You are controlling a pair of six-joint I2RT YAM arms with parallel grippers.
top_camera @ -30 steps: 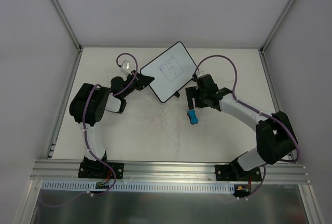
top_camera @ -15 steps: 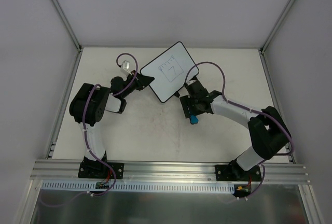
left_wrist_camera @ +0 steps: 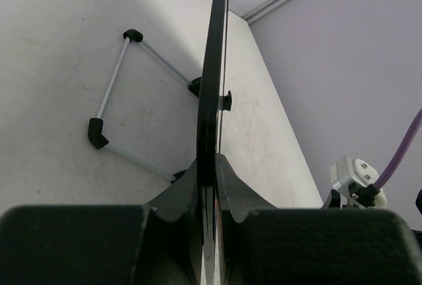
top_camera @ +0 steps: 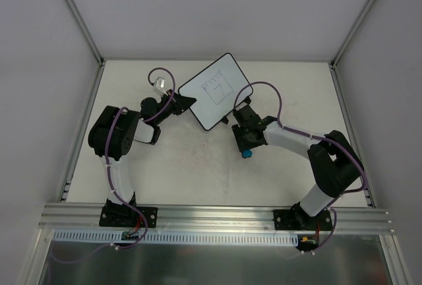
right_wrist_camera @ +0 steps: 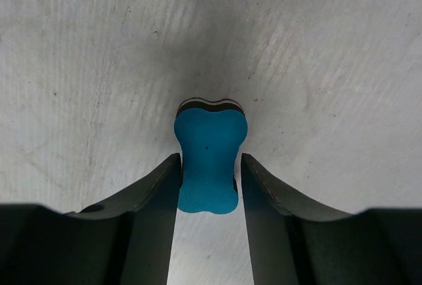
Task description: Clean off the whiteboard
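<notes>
The whiteboard point(top_camera: 214, 90), white in a black rounded frame with thin black marker lines on it, is held up tilted at the back of the table. My left gripper point(top_camera: 181, 103) is shut on its lower left edge. In the left wrist view the board point(left_wrist_camera: 212, 67) shows edge-on, clamped between the fingers of that gripper point(left_wrist_camera: 214, 166). The small blue bone-shaped eraser point(top_camera: 246, 154) lies on the table in front of the board. My right gripper point(right_wrist_camera: 210, 158) is closing its jaws on the sides of the eraser point(right_wrist_camera: 210, 146).
A thin metal rod stand with black corner feet point(left_wrist_camera: 125, 100) lies on the table under the board. The table point(top_camera: 171, 173) is walled by grey panels on three sides. An aluminium rail point(top_camera: 217, 216) runs along the near edge.
The right arm moved left and down over the eraser, and its jaws went from wide open to partly closed around it. The left arm and the whiteboard have not moved.
</notes>
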